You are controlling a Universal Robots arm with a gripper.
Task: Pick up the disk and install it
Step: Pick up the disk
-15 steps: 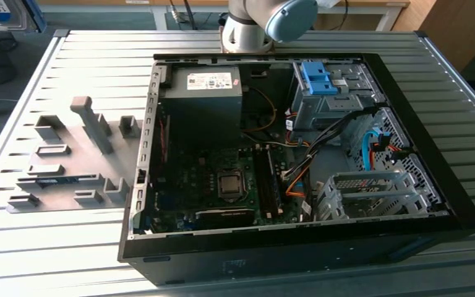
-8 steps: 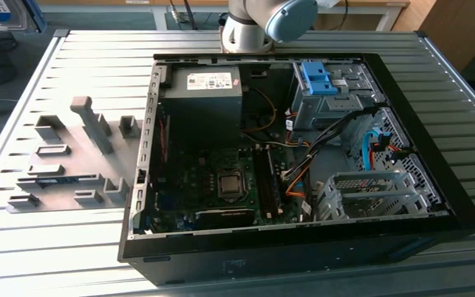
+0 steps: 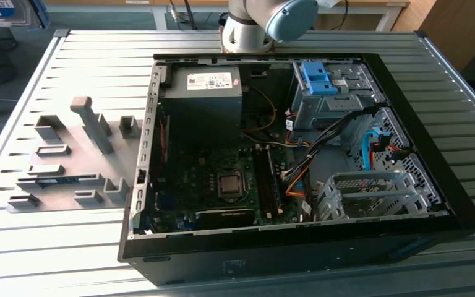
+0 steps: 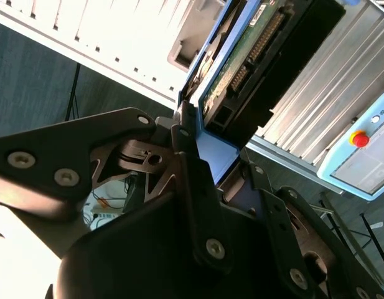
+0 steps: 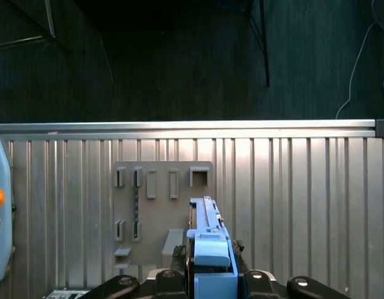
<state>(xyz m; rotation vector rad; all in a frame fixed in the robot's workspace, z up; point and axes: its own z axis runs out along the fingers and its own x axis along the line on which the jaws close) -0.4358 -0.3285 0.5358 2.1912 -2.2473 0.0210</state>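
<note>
Clamping the disk [image 5: 207, 243] edge-on between its fingers, the pincer [image 5: 210, 280] hangs above the slatted table [image 5: 291, 199] and grey holder plate [image 5: 157, 215]; the open computer case [image 3: 320, 247] sits centre-right in the exterior view.

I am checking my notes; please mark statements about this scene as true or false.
1. The pincer grips the blue-framed disk. True.
2. The computer case is closed. False: it lies open, with its motherboard visible.
3. The disk sits in a drive cage. False: the pincer holds it.
4. A grey fixture plate lies on the slatted table, at the exterior view's left of the case. True.
</note>
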